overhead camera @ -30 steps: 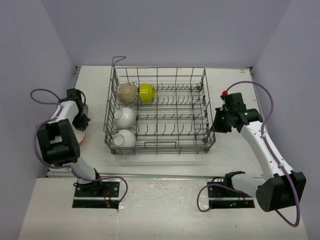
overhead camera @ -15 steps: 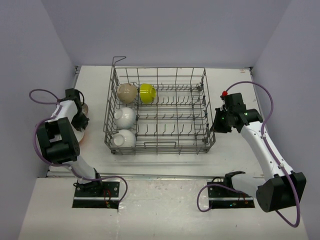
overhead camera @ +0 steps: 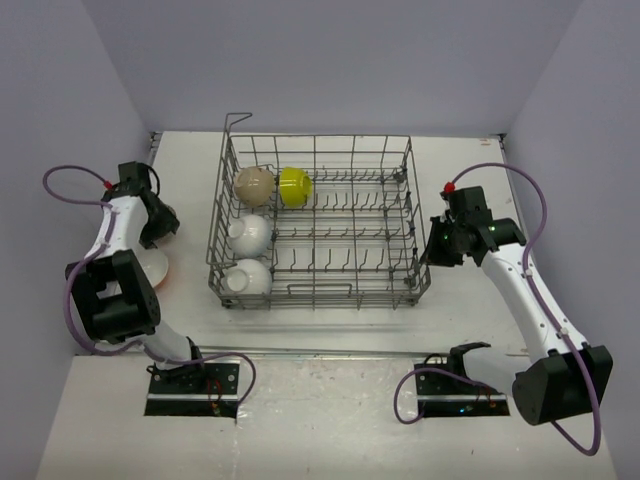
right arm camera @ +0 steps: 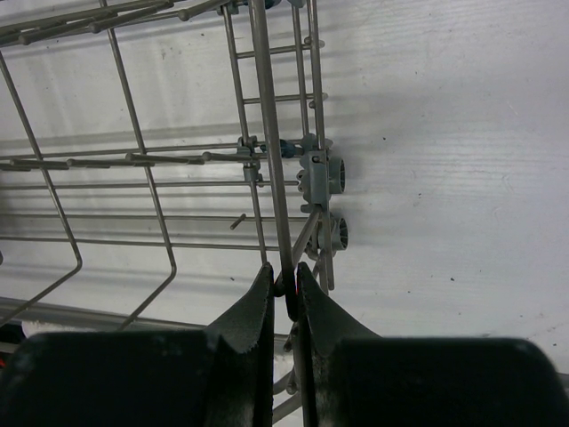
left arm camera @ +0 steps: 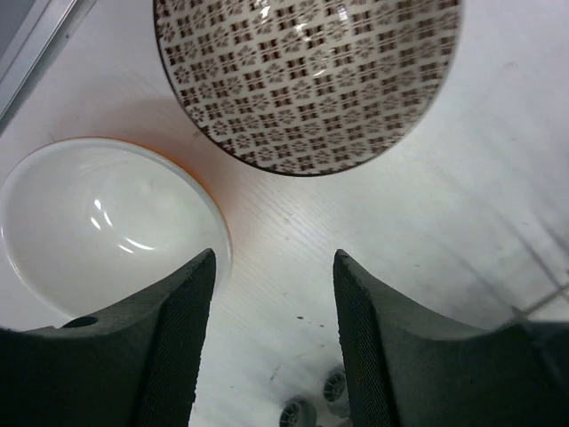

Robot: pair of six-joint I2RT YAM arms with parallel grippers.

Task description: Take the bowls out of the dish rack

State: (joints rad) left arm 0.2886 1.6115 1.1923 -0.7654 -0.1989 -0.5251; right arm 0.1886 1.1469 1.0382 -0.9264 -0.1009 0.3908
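The dish rack (overhead camera: 340, 262), a grey wire basket, stands mid-table. On its left side sit a tan bowl (overhead camera: 254, 184), a yellow bowl (overhead camera: 294, 185) and two white bowls (overhead camera: 249, 234) (overhead camera: 248, 276). Left of the rack, my left gripper (left arm camera: 274, 267) hangs open above bare table, nothing between its fingers. Just beyond it rests a brown-patterned bowl (left arm camera: 307, 80), with a white bowl (left arm camera: 102, 222) beside it. In the top view the left gripper (overhead camera: 160, 225) covers most of the patterned bowl. My right gripper (right arm camera: 284, 280) is shut on the top wire of the rack's (right arm camera: 267, 133) right end wall.
The left wall and the table's left edge lie close to the two unloaded bowls. The rack's small wheels (right arm camera: 331, 233) sit beside the right gripper. Bare table extends to the right of the rack and in front of it.
My left gripper has opened and let go of the patterned bowl, and the wrist has drawn back towards the far left. The right arm has not moved.
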